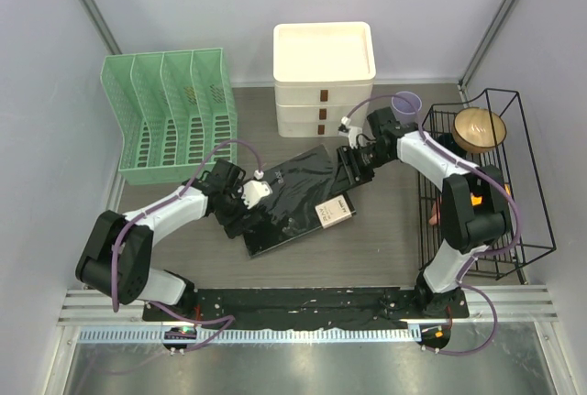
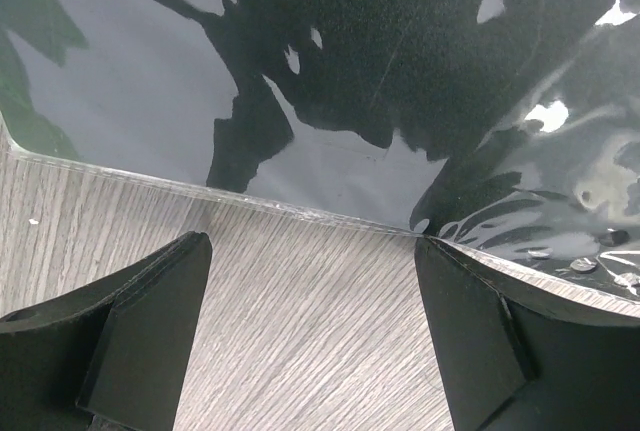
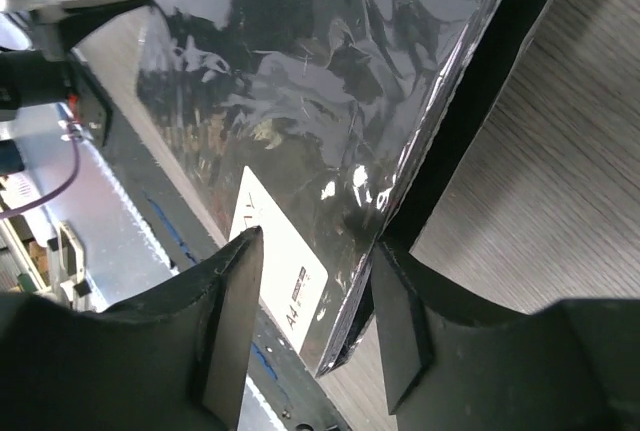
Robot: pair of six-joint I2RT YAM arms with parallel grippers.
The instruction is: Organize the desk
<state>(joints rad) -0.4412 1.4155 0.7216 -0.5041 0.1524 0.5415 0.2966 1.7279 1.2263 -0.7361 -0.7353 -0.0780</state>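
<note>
A black notebook (image 1: 298, 195) in glossy plastic wrap, with a white A4 label (image 1: 335, 212), lies at an angle in the middle of the wood-grain desk (image 1: 385, 239). My left gripper (image 1: 240, 207) is at its left edge. In the left wrist view it (image 2: 310, 336) is open over bare desk (image 2: 300, 291), with the notebook's edge (image 2: 300, 151) just ahead. My right gripper (image 1: 353, 170) is at the notebook's right edge. In the right wrist view it (image 3: 315, 321) is open and straddles that edge (image 3: 400, 201); one finger is over the label (image 3: 275, 251) and the other finger (image 3: 400, 321) touches the edge.
A green file sorter (image 1: 174, 115) stands at the back left. White stacked drawers (image 1: 323, 74) stand at the back centre, with a purple cup (image 1: 405, 104) beside them. A black wire rack (image 1: 500, 202) on the right holds a wooden bowl (image 1: 480, 127).
</note>
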